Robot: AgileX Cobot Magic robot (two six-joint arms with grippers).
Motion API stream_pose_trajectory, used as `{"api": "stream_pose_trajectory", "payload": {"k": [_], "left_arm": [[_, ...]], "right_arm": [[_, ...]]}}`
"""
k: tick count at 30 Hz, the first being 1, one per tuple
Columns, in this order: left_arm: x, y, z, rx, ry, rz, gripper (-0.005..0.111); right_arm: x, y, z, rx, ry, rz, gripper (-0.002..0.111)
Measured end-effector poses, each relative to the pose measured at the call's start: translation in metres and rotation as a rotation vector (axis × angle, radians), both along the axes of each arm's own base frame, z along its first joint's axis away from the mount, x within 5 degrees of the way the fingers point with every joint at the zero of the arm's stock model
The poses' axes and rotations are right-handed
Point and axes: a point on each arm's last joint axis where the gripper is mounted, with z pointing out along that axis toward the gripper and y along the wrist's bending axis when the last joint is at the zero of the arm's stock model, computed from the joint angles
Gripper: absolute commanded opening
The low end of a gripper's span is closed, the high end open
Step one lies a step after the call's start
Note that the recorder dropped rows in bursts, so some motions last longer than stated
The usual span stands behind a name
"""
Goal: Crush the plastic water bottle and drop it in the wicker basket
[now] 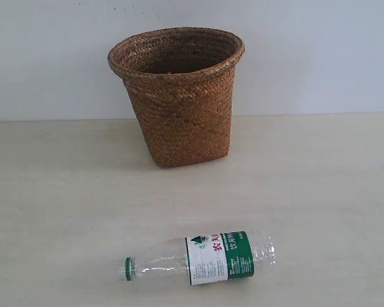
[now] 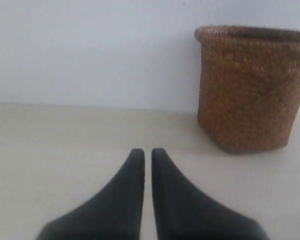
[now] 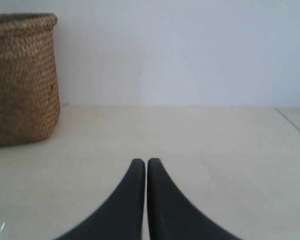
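Observation:
The plastic water bottle (image 1: 201, 258) lies on its side near the table's front edge, green cap pointing left, uncrushed. The wicker basket (image 1: 179, 93) stands upright behind it at the table's back, and shows in the left wrist view (image 2: 252, 87) and the right wrist view (image 3: 21, 77). Neither arm appears in the exterior view. My left gripper (image 2: 147, 151) is shut with nothing between its black fingers, well above bare table. My right gripper (image 3: 146, 161) is likewise shut and holds nothing. A clear glint at the right wrist view's corner may be the bottle.
The pale table (image 1: 320, 192) runs back to a white wall (image 1: 320, 51). A seam or table edge (image 3: 292, 122) crosses the far corner in the right wrist view.

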Motion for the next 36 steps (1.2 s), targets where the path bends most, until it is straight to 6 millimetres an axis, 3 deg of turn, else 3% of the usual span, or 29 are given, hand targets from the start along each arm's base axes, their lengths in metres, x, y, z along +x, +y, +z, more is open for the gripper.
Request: {"api": "stream_pose_trajectory", "payload": {"k": [13, 16, 21, 28, 36], "left_arm": [[-0.003, 0.005, 0.032, -0.23, -0.336, 0.028, 0.004], [-0.005, 0.005, 0.04, -0.247, -0.371, 0.023, 0.004], [0.0, 0.004, 0.074, -0.233, -0.384, 0.018, 0.004], [0.038, 0.0, 0.121, -0.129, -0.287, 0.017, 0.004], [0.104, -0.004, 0.148, 0.034, 0.025, 0.024, 0.004]], "right_arm": [[-0.006, -0.001, 0.04, 0.225, -0.403, 0.024, 0.0], [-0.005, -0.001, 0.06, 0.242, -0.421, 0.028, 0.0], [0.007, 0.0, 0.1, 0.221, -0.415, 0.03, 0.0], [0.047, 0.002, 0.14, 0.169, -0.313, 0.024, 0.0], [0.101, 0.005, 0.157, 0.046, -0.125, 0.015, 0.0]]}}
